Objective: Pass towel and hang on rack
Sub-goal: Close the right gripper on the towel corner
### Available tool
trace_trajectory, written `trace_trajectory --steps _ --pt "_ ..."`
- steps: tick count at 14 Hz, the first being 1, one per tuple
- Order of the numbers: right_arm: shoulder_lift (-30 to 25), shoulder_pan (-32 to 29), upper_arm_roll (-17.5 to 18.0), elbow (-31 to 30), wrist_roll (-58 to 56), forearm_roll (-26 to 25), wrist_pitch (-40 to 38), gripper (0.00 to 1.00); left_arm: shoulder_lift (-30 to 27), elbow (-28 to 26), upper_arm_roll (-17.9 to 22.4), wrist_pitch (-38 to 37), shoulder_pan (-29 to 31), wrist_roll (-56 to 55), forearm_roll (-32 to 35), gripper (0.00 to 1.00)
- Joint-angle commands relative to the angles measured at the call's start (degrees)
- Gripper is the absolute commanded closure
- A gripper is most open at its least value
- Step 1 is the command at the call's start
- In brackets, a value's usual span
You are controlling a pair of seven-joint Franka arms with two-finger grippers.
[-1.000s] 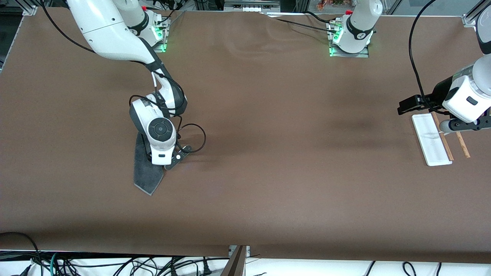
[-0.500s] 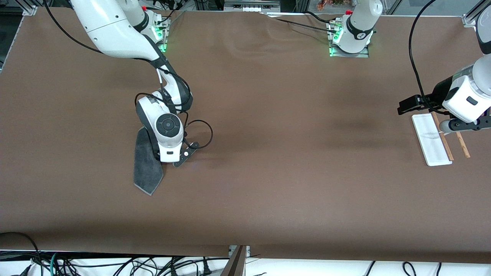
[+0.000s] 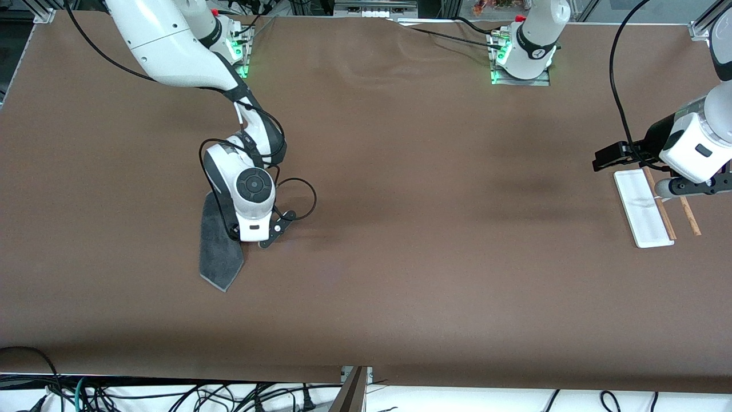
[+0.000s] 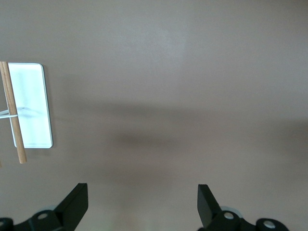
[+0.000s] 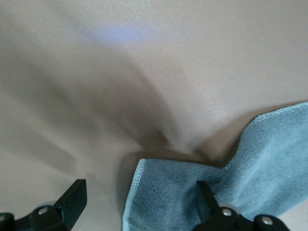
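Low over the towel [image 3: 220, 257], right claw [image 5: 139, 204] agape; left claw [image 4: 143, 204] agape above the rack [image 3: 643, 209].

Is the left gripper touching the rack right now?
Apart. In the left wrist view the left gripper has open fingers over bare table, and the rack stands well off to one side with clear table between them.

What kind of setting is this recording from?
Most likely a robotics lab bench: two arms bolted to a brown-covered table, aluminium framing at its corners, loose cables along its near edge.
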Motion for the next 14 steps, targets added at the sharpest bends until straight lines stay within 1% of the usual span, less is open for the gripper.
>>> trace_trajectory --steps 1,10,11,12,14 --pt "-1.03 -0.41 0.17 -2.75 -0.08 -1.40 2.60 0.00 0.17 0.87 0.02 -0.79 -0.21 -0.61 0.36 0.00" --pt "-1.12 -0.76 -0.26 -2.75 -0.08 -1.66 2.87 0.02 0.17 0.96 0.02 -0.79 -0.21 -0.61 0.36 0.00" --pt "-1.12 -0.85 -0.27 -2.67 -0.08 -1.57 3.04 0.07 0.17 0.96 0.02 -0.79 -0.21 -0.61 0.36 0.00" --pt "-1.12 -0.85 -0.27 -2.67 -0.08 -1.66 3.04 0.10 0.17 0.96 0.02 -0.88 -0.21 -0.61 0.36 0.00" --pt "-1.12 -0.85 -0.35 -2.67 -0.17 -1.66 3.22 0.19 0.17 0.87 0.02 -0.88 -0.21 -0.61 0.36 0.00"
